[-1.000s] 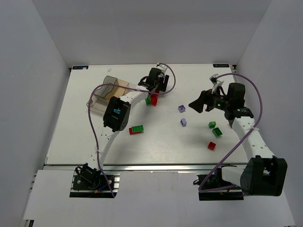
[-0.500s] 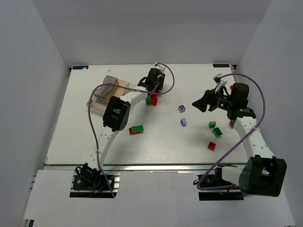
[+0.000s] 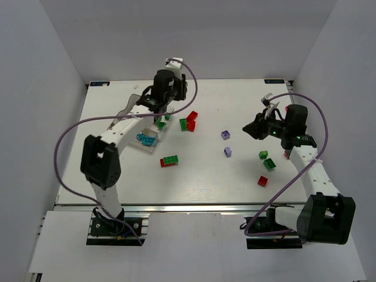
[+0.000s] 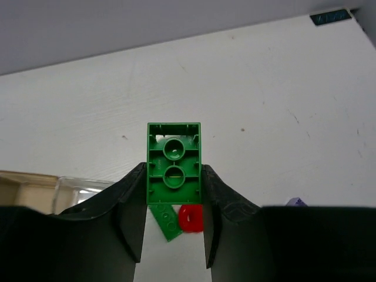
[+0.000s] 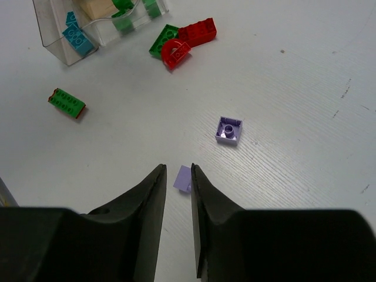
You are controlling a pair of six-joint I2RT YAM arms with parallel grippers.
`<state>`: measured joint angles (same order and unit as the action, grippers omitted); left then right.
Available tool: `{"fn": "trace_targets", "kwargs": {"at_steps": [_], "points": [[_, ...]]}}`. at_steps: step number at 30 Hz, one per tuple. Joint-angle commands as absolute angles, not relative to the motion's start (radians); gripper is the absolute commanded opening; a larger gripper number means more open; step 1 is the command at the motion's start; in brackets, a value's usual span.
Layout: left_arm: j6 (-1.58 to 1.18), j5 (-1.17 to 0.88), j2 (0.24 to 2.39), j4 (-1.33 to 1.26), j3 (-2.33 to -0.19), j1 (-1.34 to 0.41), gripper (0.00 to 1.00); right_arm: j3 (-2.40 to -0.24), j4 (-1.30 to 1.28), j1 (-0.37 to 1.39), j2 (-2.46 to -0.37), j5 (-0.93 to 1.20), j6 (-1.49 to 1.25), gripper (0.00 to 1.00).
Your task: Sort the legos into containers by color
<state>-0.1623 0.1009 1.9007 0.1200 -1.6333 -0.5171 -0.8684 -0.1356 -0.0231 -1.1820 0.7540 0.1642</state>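
White table [image 3: 205, 183]: left claw [image 4: 174, 179] grips a green lego [image 4: 173, 158]; right claw [image 5: 177, 171] narrowly apart, empty

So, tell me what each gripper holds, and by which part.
The left gripper pinches a green brick by its two long sides, hollow underside toward the wrist camera. The right gripper holds nothing; its jaws stand narrowly apart.

loose legos [image 3: 227, 151] r of tray [image 3: 153, 147]

tray [image 5: 50, 44] cut off above, green plate [image 4: 166, 222] half hidden
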Motion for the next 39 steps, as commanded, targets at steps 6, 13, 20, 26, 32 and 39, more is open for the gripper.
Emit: {"fn": "trace_targets", "kwargs": {"at_steps": [6,13,20,26,32,39], "points": [[-0.115,0.244,1.695,0.294,-1.362,-0.483,0.0,-0.864,-0.147,-0.02,-1.178,0.772,0.227,0.28],[-0.087,0.271,1.709,0.265,-1.325,-0.462,0.0,-0.853,-0.137,-0.025,-1.178,0.752,0.23,0.31],[-0.083,0.302,1.815,0.259,-1.374,-0.434,0.06,-0.851,-0.137,-0.026,-1.2,0.75,0.238,0.36],[-0.081,0.311,1.919,0.295,-1.468,-0.434,0.41,-0.853,-0.143,-0.025,-1.206,0.747,0.244,0.39],[-0.087,0.321,1.928,0.313,-1.512,-0.425,0.77,-0.851,-0.161,-0.023,-1.212,0.808,0.285,0.54],[-0.138,0.266,1.821,0.318,-1.48,-0.425,0.74,-0.853,-0.157,-0.015,-1.203,0.728,0.285,0.56]]}}
